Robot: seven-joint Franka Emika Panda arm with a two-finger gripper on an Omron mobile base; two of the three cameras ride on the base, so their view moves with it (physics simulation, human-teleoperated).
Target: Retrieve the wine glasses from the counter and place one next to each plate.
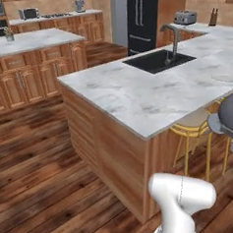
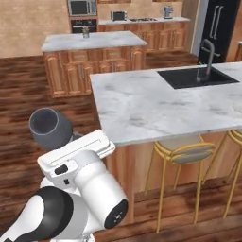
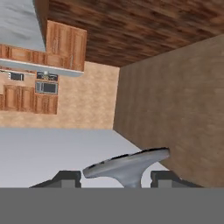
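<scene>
A wine glass with a dark grey, wide bowl sits in my gripper, whose fingers are wide apart around the bowl. In the hand view its round foot spreads between the two dark fingertips. In the left base view the same bowl shows at the right edge, over the stools. The counter with brown cupboard doors stands far behind, also seen as the counter at upper left. I cannot make out the plates.
A marble bar top with a black sink and tap lies ahead, with yellow stools under its near edge. A small object stands on the far counter. A black fridge and a toaster are at the back. Wooden floor lies to the left.
</scene>
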